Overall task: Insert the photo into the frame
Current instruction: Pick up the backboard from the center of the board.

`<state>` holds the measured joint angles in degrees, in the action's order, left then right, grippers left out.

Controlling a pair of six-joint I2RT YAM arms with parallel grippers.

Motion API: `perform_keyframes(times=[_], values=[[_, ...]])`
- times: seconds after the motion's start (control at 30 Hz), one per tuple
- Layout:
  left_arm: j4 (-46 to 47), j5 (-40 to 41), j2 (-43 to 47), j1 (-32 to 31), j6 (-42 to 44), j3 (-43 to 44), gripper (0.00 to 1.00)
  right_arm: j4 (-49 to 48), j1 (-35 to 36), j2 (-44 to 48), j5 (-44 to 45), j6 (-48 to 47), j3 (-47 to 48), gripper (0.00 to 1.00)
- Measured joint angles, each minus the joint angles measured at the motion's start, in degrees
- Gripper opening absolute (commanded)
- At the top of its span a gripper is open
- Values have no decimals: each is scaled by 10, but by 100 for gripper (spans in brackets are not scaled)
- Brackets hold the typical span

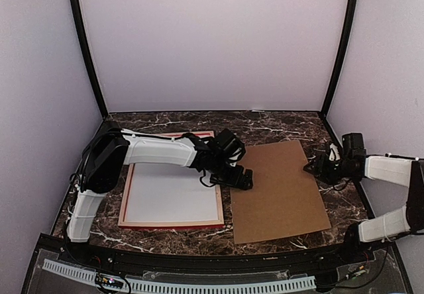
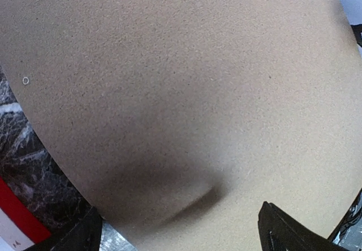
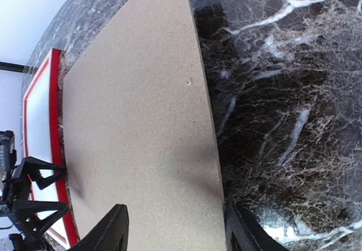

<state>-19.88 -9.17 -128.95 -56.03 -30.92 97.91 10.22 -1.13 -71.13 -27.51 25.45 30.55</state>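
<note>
The frame point(image 1: 172, 224) is laid flat at left, white inside — the photo cannot be made out (face-down, perhaps). The board point(image 1: 278, 188) is yet to be fitted; left gripper point(image 1: 240, 177) and right gripper point(image 3: 180, 224) are spread, empty, at its edges.

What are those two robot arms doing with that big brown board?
They are working on a picture frame job. The red frame lies flat on the marble table and shows white inside. A brown board lies beside it. The left hand is wide open at the board's left edge. The right hand is open at the board's right edge. Neither hand holds anything, and I can't see the photo anywhere.
</note>
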Motion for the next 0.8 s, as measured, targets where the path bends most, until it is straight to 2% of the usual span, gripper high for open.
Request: perform_keyframes(times=[0.33, 0.57, 0.8], values=[[-2, 6, 2, 3, 0, 0, 99, 38, -1, 97, -76, 6, 28, 53], [24, -18, 1, -3, 0, -5, 99, 76, 17, 125, -174, 18, 31, 52], [42, -38, 2, -6, -2, -12, 99, 121, 29, 146, -190, 31, 56, 61]])
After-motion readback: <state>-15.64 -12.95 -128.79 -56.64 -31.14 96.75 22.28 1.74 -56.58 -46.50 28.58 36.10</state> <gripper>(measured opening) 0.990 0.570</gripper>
